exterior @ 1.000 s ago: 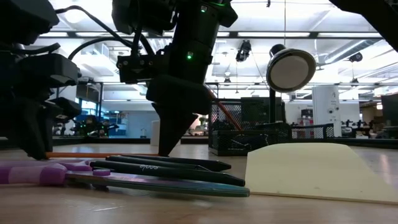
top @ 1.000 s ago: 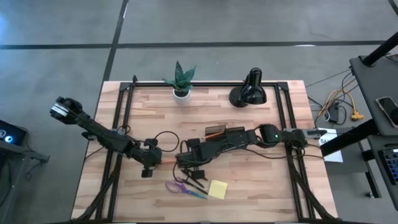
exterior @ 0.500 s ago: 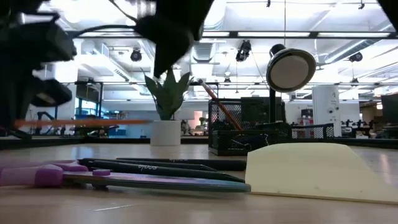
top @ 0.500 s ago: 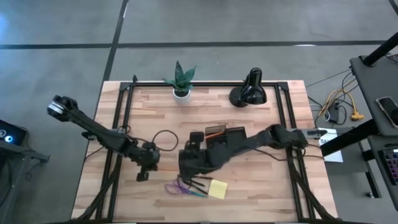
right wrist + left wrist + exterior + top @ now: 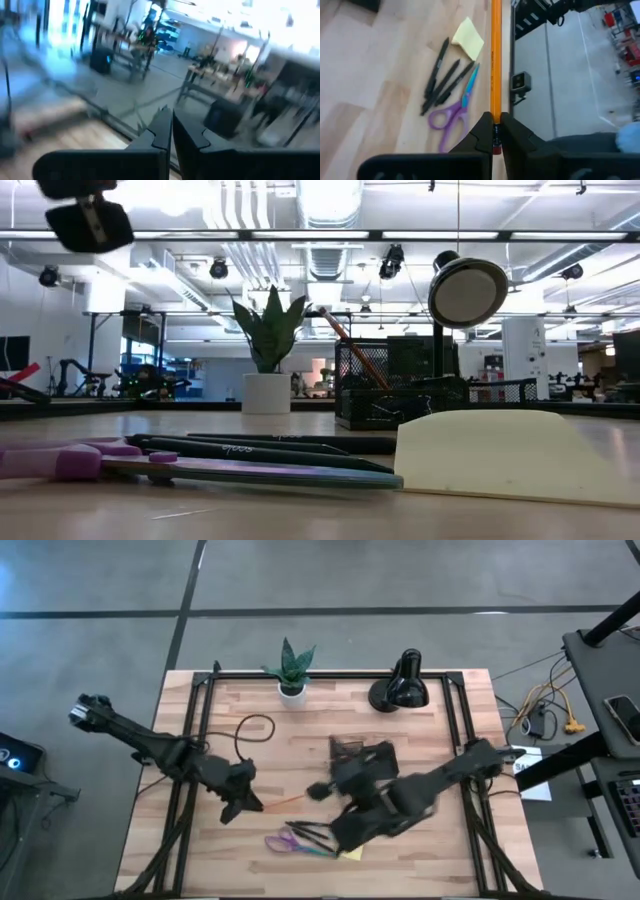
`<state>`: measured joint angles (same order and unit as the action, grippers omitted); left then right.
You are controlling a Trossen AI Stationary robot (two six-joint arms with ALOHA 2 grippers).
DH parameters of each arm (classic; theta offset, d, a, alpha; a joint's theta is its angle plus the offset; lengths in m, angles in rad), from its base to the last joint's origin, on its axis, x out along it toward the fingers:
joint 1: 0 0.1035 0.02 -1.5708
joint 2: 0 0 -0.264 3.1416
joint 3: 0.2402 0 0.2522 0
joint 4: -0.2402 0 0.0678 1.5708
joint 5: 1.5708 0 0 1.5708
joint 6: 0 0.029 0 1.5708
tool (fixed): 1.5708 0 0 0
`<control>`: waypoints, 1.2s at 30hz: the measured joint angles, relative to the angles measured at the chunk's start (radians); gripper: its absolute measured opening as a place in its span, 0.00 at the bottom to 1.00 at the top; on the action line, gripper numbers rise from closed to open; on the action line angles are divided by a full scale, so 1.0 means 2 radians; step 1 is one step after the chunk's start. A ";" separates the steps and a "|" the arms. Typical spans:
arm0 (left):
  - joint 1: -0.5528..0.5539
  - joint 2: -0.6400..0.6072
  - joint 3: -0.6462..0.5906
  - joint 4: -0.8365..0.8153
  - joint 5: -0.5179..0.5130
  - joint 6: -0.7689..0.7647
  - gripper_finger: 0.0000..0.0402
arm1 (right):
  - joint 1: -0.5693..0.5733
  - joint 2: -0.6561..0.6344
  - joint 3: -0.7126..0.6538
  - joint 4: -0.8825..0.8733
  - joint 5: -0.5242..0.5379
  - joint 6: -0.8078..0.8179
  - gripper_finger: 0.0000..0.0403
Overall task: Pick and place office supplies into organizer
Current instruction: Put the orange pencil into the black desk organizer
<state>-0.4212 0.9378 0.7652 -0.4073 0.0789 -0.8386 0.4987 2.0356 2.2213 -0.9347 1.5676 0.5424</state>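
Left gripper (image 5: 493, 131): closed on the pencil's eraser end; centre-left in high view.
Pencil (image 5: 495, 60): thin, orange, long; likely light, stiff, apt to pivot when pinched at its end.
Scissors (image 5: 290, 840), pens (image 5: 440, 75): lower centre.
Organizer (image 5: 362, 755): dark box, centre.
Right gripper (image 5: 171, 131): fingers together, empty.

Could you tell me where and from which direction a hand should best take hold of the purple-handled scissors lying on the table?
Grip the scissors across the closed blades just beyond the purple loops, coming straight down from above. They lie flat, and the black pens rest close along one side, so a sideways approach would likely knock them.
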 joint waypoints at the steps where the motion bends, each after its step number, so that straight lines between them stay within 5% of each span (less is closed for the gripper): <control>1: 0.008 0.004 0.013 -0.018 0.010 -0.007 0.00 | 0.001 -0.010 0.005 0.001 0.002 0.026 0.02; 8: 0.052 0.068 0.125 -0.105 0.037 0.007 0.00 | 0.018 -0.070 -0.003 -0.048 -0.054 0.204 0.02; 16: 0.131 0.143 0.174 -0.098 0.131 0.034 0.00 | 0.071 -0.119 -0.009 -0.319 -0.096 0.473 0.02; 21: 0.159 0.182 0.172 -0.070 0.174 0.031 0.00 | 0.100 -0.154 -0.017 -0.282 -0.093 0.306 0.02; 29: 0.169 0.201 0.169 -0.007 0.197 0.013 0.00 | 0.117 -0.165 -0.017 -0.271 -0.096 0.208 0.02; 36: 0.169 0.200 0.163 0.219 0.239 -0.109 0.00 | 0.117 -0.161 -0.018 -0.270 -0.095 0.199 0.02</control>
<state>-0.0841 1.3369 1.0921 0.0311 0.5560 -1.0575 0.7330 1.7138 2.1849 -1.4746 1.3781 0.9413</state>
